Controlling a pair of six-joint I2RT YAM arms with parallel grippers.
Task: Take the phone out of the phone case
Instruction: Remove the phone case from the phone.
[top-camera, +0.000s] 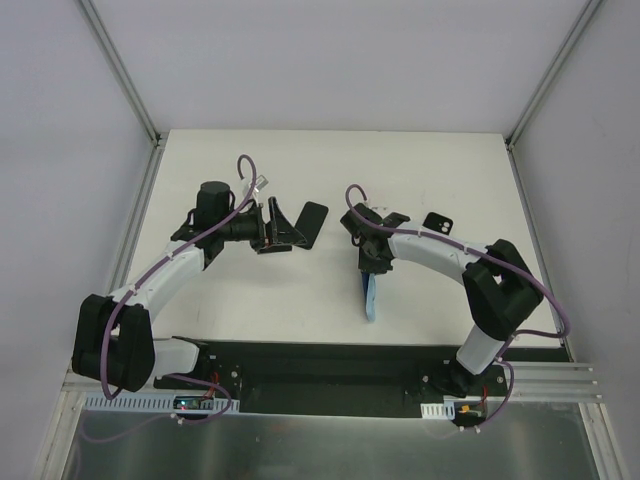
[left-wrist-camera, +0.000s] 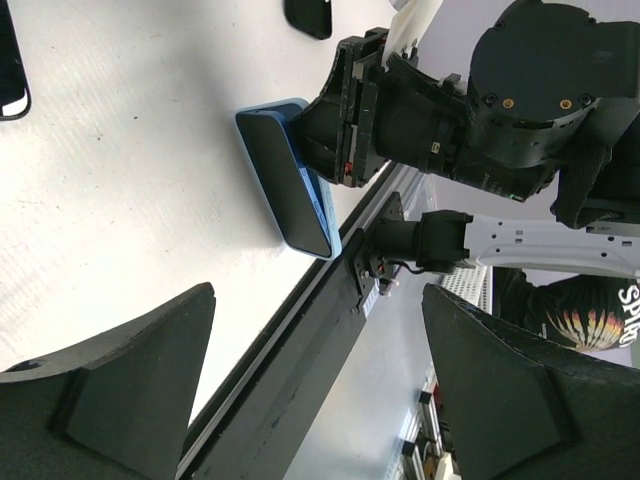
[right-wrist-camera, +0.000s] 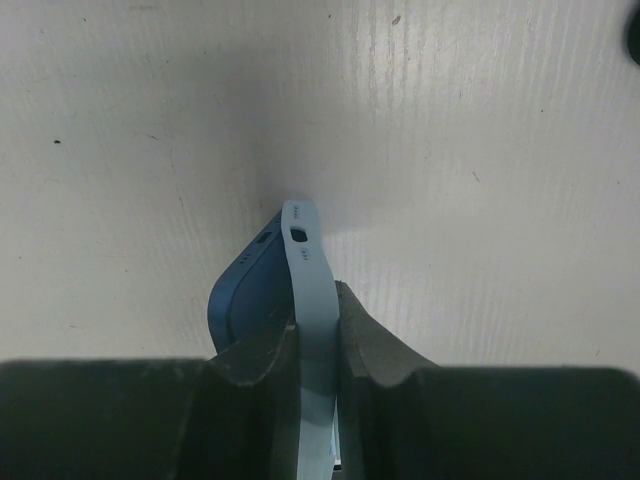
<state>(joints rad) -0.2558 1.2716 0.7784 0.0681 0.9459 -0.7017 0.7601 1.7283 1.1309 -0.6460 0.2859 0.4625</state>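
**Phone case (top-camera: 372, 298) with phone (left-wrist-camera: 285, 180) partly out, stood on edge in the right gripper (top-camera: 371, 270)**

*Top external.* The pale blue case shows edge-on, resting on the table (top-camera: 250, 310) right of centre. The right gripper is closed on its far end. The left gripper (top-camera: 283, 228) sits well apart to the left, jaws wide, holding nothing. A black slab (top-camera: 312, 225) lies just beside it, and a small black item (top-camera: 437, 222) lies near the right arm (neither can be identified from here).

*Left wrist.* This arm's own jaws stand wide and empty. The case is tilted on one long edge. Contents: one glossy dark phone, still partly in the shell, with the blue rim showing along its edges. It is partly out, one side angled away from the case.

*Right wrist.* The fingers (right-wrist-camera: 255, 350) are narrow, clamped on a pale strip of case wall that has a small cut-out. A darker blue body sits beside the strip. Whether it is the phone's edge or the shaded case back cannot be told.

*Handling, as judged.* The phone looks stiff, light and slick-faced, and likely to be damaged if dropped. The case looks soft enough to flex at its lip. The case is best held by its wall, as it is now. The phone is best taken by its long edges now that one side is free.
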